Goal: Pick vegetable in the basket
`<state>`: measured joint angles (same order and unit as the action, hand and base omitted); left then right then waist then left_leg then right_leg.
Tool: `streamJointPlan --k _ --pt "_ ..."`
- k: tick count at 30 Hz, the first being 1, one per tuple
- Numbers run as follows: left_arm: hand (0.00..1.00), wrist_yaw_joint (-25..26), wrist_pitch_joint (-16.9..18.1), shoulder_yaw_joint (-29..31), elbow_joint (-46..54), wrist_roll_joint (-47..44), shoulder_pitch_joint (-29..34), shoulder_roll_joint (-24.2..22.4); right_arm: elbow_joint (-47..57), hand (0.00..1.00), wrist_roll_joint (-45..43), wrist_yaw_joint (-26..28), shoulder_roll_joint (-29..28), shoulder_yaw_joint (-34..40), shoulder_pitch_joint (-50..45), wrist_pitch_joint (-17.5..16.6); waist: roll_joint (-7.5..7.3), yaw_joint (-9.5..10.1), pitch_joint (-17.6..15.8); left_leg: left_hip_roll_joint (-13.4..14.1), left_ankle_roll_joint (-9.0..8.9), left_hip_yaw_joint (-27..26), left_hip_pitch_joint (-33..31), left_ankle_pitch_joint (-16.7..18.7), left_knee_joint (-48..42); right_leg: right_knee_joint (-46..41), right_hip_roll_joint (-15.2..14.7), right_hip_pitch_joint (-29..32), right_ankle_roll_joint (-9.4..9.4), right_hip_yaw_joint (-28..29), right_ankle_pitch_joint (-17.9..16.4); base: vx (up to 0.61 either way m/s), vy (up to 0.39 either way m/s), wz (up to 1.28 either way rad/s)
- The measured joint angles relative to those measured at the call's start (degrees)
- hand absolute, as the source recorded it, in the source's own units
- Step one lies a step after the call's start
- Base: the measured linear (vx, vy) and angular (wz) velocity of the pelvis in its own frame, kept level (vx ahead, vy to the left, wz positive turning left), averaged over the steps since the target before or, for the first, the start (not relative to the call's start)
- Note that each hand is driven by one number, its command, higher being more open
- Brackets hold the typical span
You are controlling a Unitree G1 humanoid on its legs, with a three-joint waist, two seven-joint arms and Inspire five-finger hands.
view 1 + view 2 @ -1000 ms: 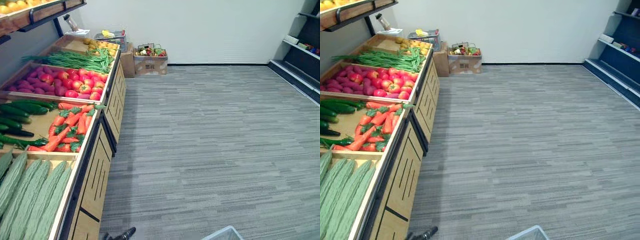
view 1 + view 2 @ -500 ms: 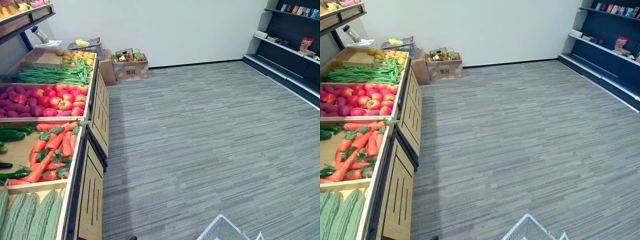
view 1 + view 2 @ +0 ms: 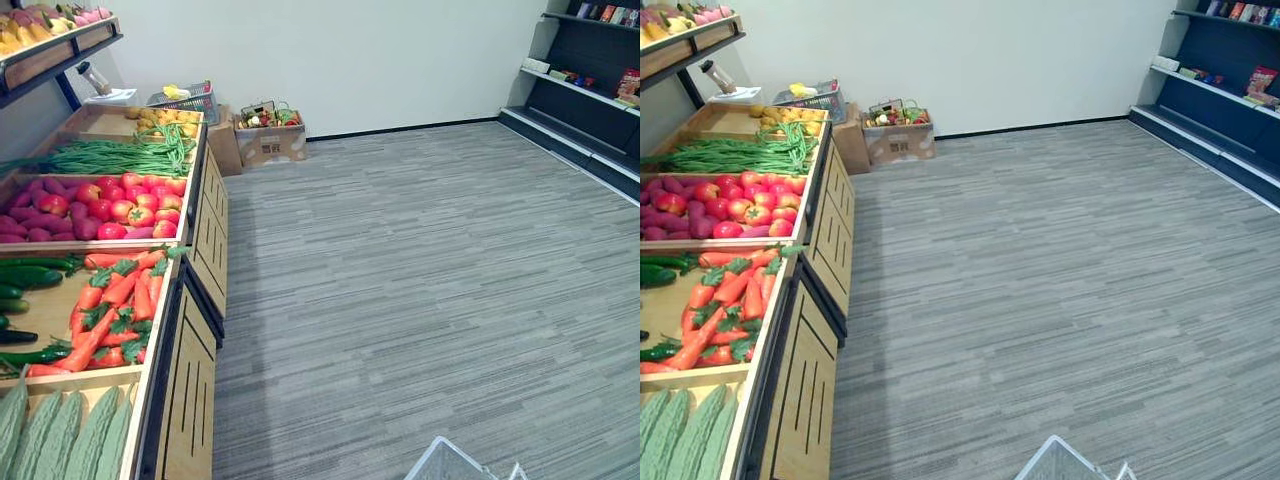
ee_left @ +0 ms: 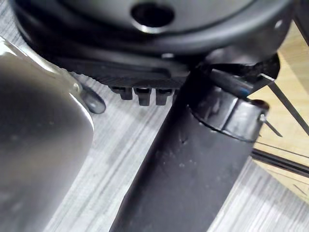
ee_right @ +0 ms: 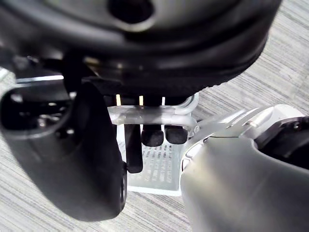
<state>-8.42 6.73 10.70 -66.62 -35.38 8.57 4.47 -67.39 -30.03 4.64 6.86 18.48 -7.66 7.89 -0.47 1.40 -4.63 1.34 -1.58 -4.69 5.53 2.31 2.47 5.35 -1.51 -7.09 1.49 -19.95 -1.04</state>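
Note:
A wooden produce stand [image 3: 190, 330] runs along my left. Its bins hold pale green bitter gourds [image 3: 70, 440], orange carrots [image 3: 115, 310] beside dark cucumbers [image 3: 25, 275], red tomatoes [image 3: 125, 205], and long green beans [image 3: 110, 155]. A corner of the white plastic basket [image 3: 1070, 462] shows at the lower right, low over the floor. In the right wrist view my right hand [image 5: 154, 135] has its fingers curled round the basket's plastic handle [image 5: 145, 115], and the basket [image 5: 154, 169] hangs below. My left hand [image 4: 145, 94] hangs beside the stand with fingers curled, holding nothing.
Grey striped floor [image 3: 420, 270] stretches wide to the right of the stand. A cardboard box of mixed produce [image 3: 268, 140] and a wire basket [image 3: 190, 100] sit by the far white wall. Dark shelving [image 3: 590, 90] lines the right wall.
The camera has swung, so the whole picture has shifted. The basket's corner shows more than a second ago. The vegetables have not moved.

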Motion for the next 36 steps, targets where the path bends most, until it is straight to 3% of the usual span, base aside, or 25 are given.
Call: streamJointPlan --k 6,10,12,14,18,19,22,24,26,27,28,29,30,31,34,36 --pt "1.00 0.40 -0.51 -1.77 0.09 0.14 0.00 0.59 0.33 0.00 0.54 -0.34 0.00 -1.78 0.25 -0.17 -0.11 0.21 0.02 0.14 -0.03 -1.74 1.07 0.00 0.44 -0.51 -0.03 0.02 0.29 1.58 -0.19 -0.01 0.012 -0.13" --pt "1.00 0.56 -0.53 -3.23 0.12 0.08 0.03 0.94 0.57 0.00 0.52 -0.35 0.29 -1.81 0.35 -0.15 -0.03 0.51 -0.61 0.65 -0.27 -3.60 2.95 0.45 0.05 -5.00 -0.41 0.28 2.02 3.01 -1.88 -0.03 0.024 -0.22" --pt "1.00 0.27 -0.53 -3.20 0.49 0.03 0.15 1.22 0.91 0.00 -0.10 -0.39 0.26 -1.81 0.32 -0.13 -0.61 0.59 -1.20 0.27 0.39 -4.07 3.22 2.01 -2.00 -10.69 -1.84 1.85 1.57 3.02 -5.20 -0.06 0.036 -0.09" --pt "1.00 -0.05 -0.55 -3.23 1.61 0.10 0.73 1.60 1.55 0.00 -3.11 -0.83 0.31 -1.77 -0.02 -0.17 -1.29 0.57 -1.48 -0.76 1.84 -3.97 2.41 4.60 -5.11 -19.86 -4.75 5.08 3.99 2.81 -9.54 -0.06 0.053 0.02" --pt "1.00 0.35 -0.59 -3.20 2.21 0.81 1.88 2.19 1.48 0.00 -4.77 -1.06 0.25 -1.60 0.03 -0.82 -1.23 0.48 -3.11 -0.52 3.67 -3.56 3.62 6.10 -6.34 -38.31 -8.54 12.55 4.80 2.49 -8.64 -0.02 0.071 0.08" --pt "1.00 0.93 -0.68 -3.19 2.20 1.74 2.36 2.65 1.38 0.00 -5.95 -1.04 0.01 -1.00 -0.36 -1.07 -1.56 0.11 -3.49 0.20 3.48 -2.94 4.53 6.45 -6.48 -40.70 -8.93 13.27 3.53 2.22 -9.75 0.00 0.010 0.25" --pt "1.00 1.72 -1.48 -2.93 2.00 2.15 2.68 2.78 1.32 0.00 -6.18 -0.66 -0.81 0.51 -0.75 -1.58 -0.99 -0.19 -3.87 3.69 2.18 -1.52 4.73 7.77 -7.37 -35.54 -7.26 15.45 3.36 2.69 -10.57 0.04 -0.075 0.21" --pt "1.00 1.70 -2.76 -2.81 1.90 2.25 2.08 2.88 1.34 0.00 -6.22 0.22 -1.12 0.40 -0.79 -1.40 -0.69 -0.33 -4.23 6.95 0.58 -0.04 3.78 8.75 -7.88 -19.45 -3.84 16.63 5.42 6.17 -5.99 0.16 -0.209 0.17" --pt "1.00 1.42 -3.74 -0.99 1.88 2.44 1.71 3.84 1.38 0.00 -6.25 0.24 -1.58 0.47 -0.76 -0.94 -2.94 -0.29 -5.48 6.82 -1.69 0.71 4.26 10.34 -8.38 -8.32 -5.23 17.92 8.90 9.56 -1.03 0.24 -0.270 0.12" --pt "1.00 1.51 -3.82 -0.12 1.66 2.50 1.57 3.81 1.38 0.00 -6.26 0.22 -1.51 0.62 -0.74 -0.89 -3.27 -0.29 -5.86 6.84 -2.31 0.90 4.76 11.15 -8.72 -8.40 -6.08 18.10 8.56 9.71 1.28 0.35 -0.364 0.25" --pt "1.00 1.71 -4.23 1.15 1.07 3.18 1.37 3.33 1.24 0.00 -6.26 0.04 -1.00 0.75 -1.06 -0.17 -2.38 -0.56 -5.77 8.46 -3.30 2.26 6.00 12.94 -8.77 -11.12 -4.80 17.90 7.08 9.36 5.92 0.39 -0.371 0.47" --pt "1.00 1.32 -4.47 1.75 1.18 3.68 1.34 2.25 1.14 0.00 -6.25 0.04 0.04 1.61 -1.16 0.61 -0.27 -1.04 -5.88 10.27 -3.19 2.93 6.75 13.07 -8.60 -16.18 -3.20 18.97 4.61 9.10 4.34 0.40 -0.350 0.54" --pt "1.00 0.98 -4.43 1.92 1.32 3.85 1.29 1.70 1.14 0.00 -6.20 0.04 0.33 2.28 -1.12 0.90 0.55 -1.07 -5.99 10.93 -3.32 3.29 7.15 12.74 -9.29 -18.98 -2.77 19.41 2.74 9.09 3.07 0.47 -0.385 0.54" --pt "1.00 0.37 -4.42 2.68 1.43 4.08 1.33 1.10 1.13 0.00 -6.16 -0.10 0.53 2.92 -1.08 1.16 1.22 -1.06 -6.43 11.89 -4.58 4.21 7.64 11.71 -11.86 -24.09 -2.72 19.37 0.65 8.25 -0.63 0.45 -0.374 0.49" --pt "1.00 0.40 -4.67 4.32 1.79 4.50 2.13 0.79 0.09 0.00 -6.02 -0.19 1.25 2.70 -1.30 2.37 0.82 -1.48 -4.66 13.54 -4.62 5.33 4.63 9.26 -23.63 -29.56 -2.86 16.62 -1.04 5.48 -7.82 0.40 -0.334 0.45" --pt "1.00 0.26 -3.85 4.31 2.43 3.72 1.80 0.51 -0.36 0.00 -5.82 -0.09 1.81 1.53 -1.35 3.16 1.57 -1.47 -4.00 16.38 -3.88 4.81 -0.35 6.22 -34.90 -26.65 -0.90 12.69 -1.99 3.72 -8.95 0.38 -0.293 0.39"
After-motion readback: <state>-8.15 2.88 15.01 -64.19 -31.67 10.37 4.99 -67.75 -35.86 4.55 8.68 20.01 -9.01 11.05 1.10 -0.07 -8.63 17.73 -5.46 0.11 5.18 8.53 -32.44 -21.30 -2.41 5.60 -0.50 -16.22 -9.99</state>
